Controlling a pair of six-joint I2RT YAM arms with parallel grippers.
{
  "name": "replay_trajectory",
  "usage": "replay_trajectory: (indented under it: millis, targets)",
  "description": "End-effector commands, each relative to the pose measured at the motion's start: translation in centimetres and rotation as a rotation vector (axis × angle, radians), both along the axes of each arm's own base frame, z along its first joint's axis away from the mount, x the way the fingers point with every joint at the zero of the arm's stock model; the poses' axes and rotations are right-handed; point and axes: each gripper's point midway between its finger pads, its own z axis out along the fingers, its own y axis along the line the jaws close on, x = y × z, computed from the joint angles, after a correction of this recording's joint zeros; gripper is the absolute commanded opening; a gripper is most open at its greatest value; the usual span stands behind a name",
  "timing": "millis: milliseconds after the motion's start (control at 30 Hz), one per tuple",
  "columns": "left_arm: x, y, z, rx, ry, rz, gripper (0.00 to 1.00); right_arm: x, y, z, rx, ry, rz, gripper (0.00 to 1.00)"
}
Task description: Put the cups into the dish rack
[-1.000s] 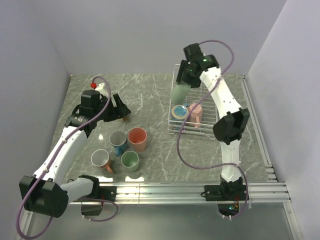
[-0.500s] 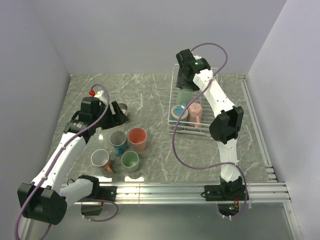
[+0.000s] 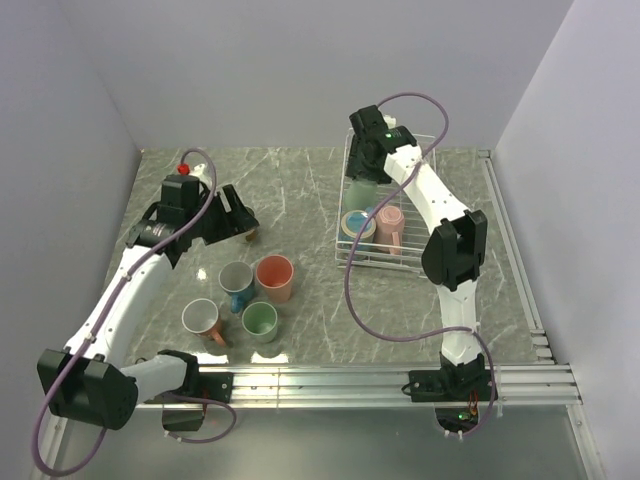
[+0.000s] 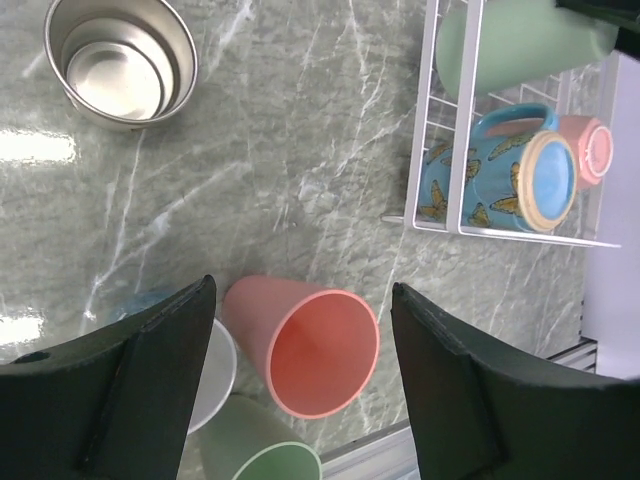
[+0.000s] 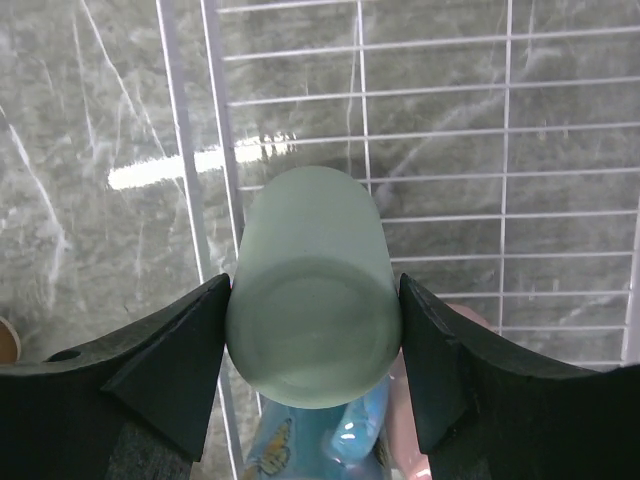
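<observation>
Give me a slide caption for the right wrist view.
Right gripper holds a pale green cup at the white dish rack, beside a blue butterfly mug.

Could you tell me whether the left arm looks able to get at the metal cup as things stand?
Probably yes: the left gripper is open and empty, and the metal cup stands upright by itself on the table near it, with nothing in between.

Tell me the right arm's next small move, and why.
Probably lower the green cup a little further into the dish rack: the right gripper clamps it over bare wires beside the blue cup, and no contact with the wires is evident.
</observation>
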Motion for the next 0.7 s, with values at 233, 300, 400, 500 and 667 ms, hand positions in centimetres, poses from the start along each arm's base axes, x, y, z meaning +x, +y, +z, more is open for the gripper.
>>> replay_trajectory:
  millis: [233, 300, 400, 500, 667]
  targets:
    - [0.6, -0.1, -0.1, 0.053, 0.003, -0.057, 0.75, 0.9, 3.6, -0.1, 0.154, -0.064, 0.071, 0.0]
    - [0.6, 0.2, -0.5, 0.081, 0.024, -0.06, 0.74, 1.0, 4.1, -0.3, 0.162, -0.058, 0.086, 0.0]
    - [1.1, 1.6, -1.6, 0.158, 0.051, -0.014, 0.74, 1.1, 5.1, -0.5, 0.161, -0.053, 0.117, 0.12]
    - [1.8, 2.8, -2.5, 0.221, 0.078, 0.034, 0.74, 0.8, 5.9, -1.2, 0.172, -0.045, 0.134, 0.35]
    - [2.7, 2.8, -2.5, 0.222, 0.078, 0.044, 0.73, 0.2, 6.5, -2.1, 0.17, -0.03, 0.146, 0.45]
